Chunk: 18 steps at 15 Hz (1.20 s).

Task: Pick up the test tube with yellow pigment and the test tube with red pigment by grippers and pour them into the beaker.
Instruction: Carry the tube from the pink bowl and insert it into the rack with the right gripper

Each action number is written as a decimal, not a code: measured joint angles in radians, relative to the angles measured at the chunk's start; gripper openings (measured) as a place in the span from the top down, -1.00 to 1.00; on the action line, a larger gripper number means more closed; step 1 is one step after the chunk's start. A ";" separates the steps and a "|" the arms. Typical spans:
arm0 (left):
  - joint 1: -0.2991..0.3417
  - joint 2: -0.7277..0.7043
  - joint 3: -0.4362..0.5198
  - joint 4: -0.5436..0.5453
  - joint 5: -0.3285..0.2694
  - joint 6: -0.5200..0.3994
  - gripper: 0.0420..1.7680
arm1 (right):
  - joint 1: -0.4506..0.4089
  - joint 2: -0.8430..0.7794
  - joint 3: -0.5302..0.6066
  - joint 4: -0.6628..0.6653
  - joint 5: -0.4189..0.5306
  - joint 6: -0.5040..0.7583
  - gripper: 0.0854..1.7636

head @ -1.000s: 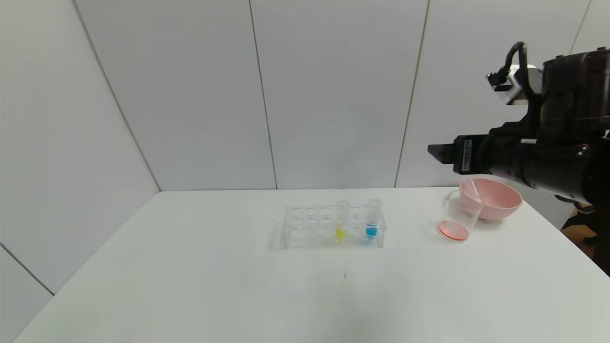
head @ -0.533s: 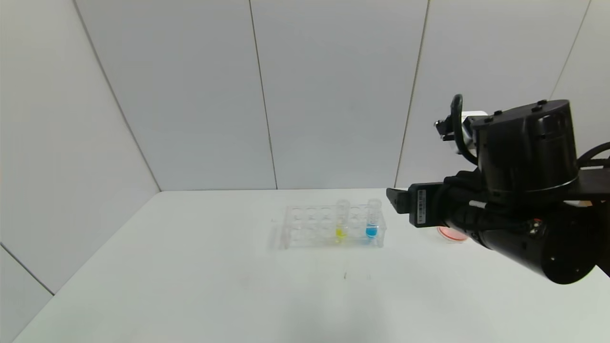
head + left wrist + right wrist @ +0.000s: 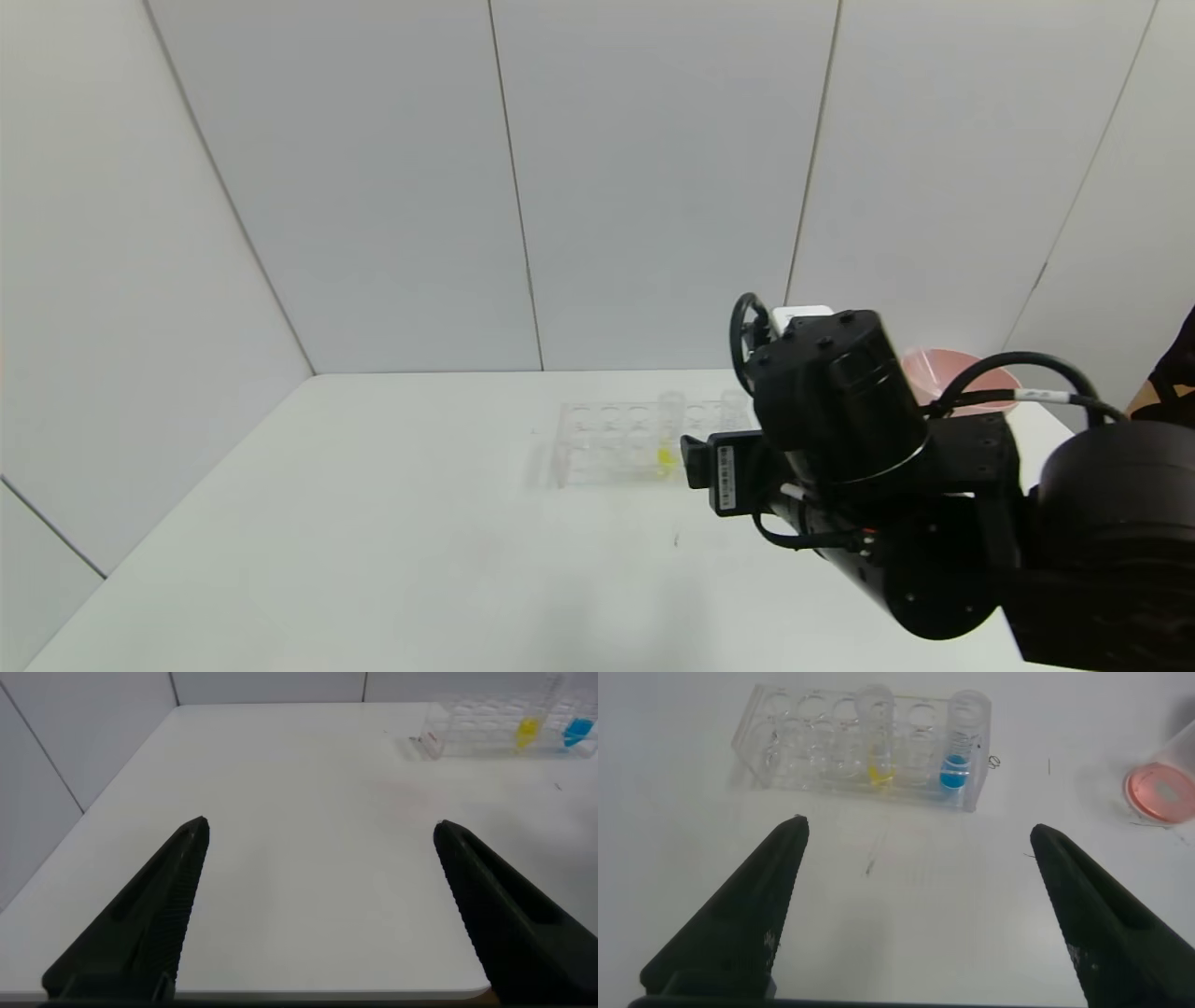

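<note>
The test tube with yellow pigment (image 3: 878, 747) stands upright in a clear many-holed rack (image 3: 813, 737) and also shows in the head view (image 3: 667, 437). A like tube with blue liquid (image 3: 960, 742) stands two holes away. The beaker (image 3: 1163, 786) sits at the edge of the right wrist view with red liquid in its bottom. The arm hides it in the head view. The test tube with red pigment is out of view. My right gripper (image 3: 917, 826) is open and empty, over the table just in front of the rack (image 3: 695, 462). My left gripper (image 3: 320, 824) is open and empty, far from the rack.
A pink bowl (image 3: 938, 366) stands at the back right, partly behind my right arm. The rack (image 3: 495, 726) is far off in the left wrist view. A small dark mark (image 3: 868, 866) lies on the white table before the rack.
My right arm has swung left and down from above the beaker and bowl to the front of the rack. It now hides the blue tube and the beaker in the head view.
</note>
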 joint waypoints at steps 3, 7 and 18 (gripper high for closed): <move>0.000 0.000 0.000 0.000 0.000 0.000 -0.94 | 0.017 0.087 -0.054 -0.010 -0.016 0.031 -0.92; 0.000 0.000 0.000 0.000 0.000 0.000 -0.94 | 0.008 0.198 -0.127 -0.068 -0.022 0.040 -0.92; 0.000 0.000 0.000 0.000 0.000 0.000 -0.94 | -0.087 0.485 -0.373 -0.181 -0.029 -0.010 -0.93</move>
